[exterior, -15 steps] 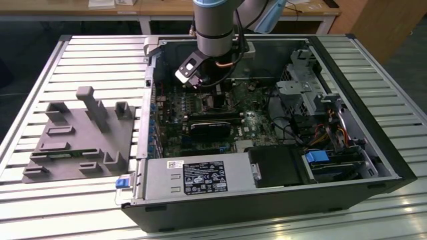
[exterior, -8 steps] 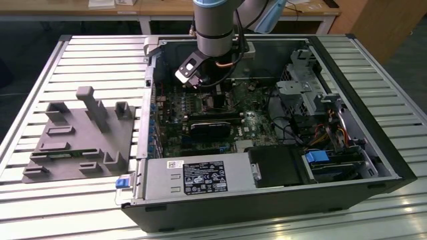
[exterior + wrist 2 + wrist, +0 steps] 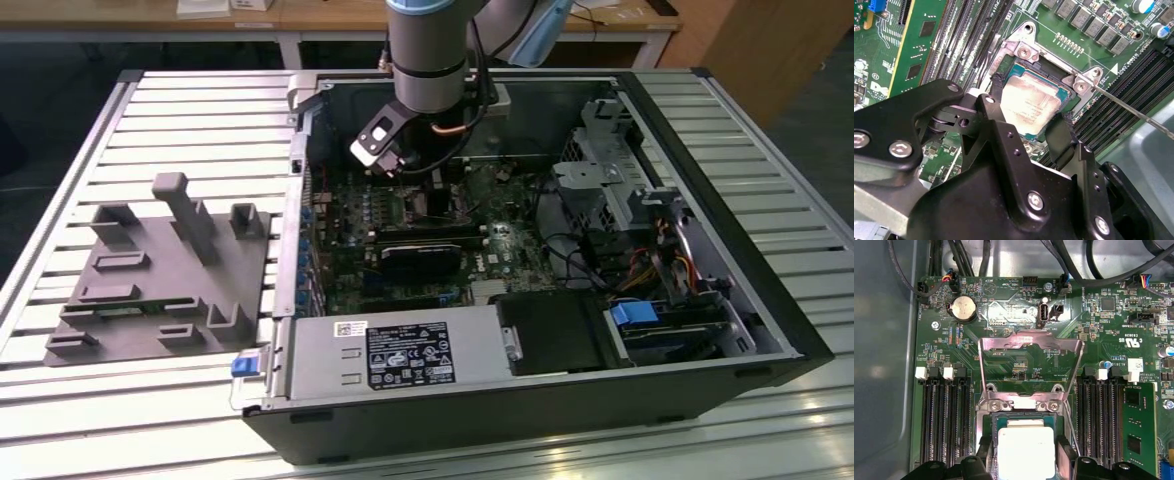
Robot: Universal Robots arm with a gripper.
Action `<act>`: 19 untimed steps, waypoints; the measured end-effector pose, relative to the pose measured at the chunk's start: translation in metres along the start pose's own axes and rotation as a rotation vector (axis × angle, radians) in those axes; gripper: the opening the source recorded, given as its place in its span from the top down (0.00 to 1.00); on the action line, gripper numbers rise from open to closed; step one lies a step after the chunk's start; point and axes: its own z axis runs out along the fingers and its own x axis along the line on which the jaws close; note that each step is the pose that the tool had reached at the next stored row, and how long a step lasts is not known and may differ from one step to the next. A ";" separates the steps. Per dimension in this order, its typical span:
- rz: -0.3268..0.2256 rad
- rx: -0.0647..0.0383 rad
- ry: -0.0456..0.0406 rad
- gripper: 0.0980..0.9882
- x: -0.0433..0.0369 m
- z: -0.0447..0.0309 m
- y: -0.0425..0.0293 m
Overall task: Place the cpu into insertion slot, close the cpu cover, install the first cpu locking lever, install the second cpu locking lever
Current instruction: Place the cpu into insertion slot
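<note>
While in insertion slot point(image 3: 1015, 69), one cpu point(image 3: 1031, 107)

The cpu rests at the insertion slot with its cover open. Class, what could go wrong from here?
1. The cpu, flanked by the gripper, may sit skewed in the insertion slot; pressing it could damage contacts.
2. The open cpu cover and the thin locking lever lie close by; gripper motion might snag either.
</note>
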 end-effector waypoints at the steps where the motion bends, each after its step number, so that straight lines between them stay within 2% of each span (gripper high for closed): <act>1: 0.000 0.000 0.0001 0.42 0.0000 -0.0004 0.0000; 16: 0.000 0.000 0.0004 0.42 0.0000 -0.0013 0.0001; 18: 0.000 0.000 0.0002 0.44 0.0000 -0.0015 0.0001; 19: 0.000 0.000 0.0003 0.51 0.0000 -0.0015 0.0001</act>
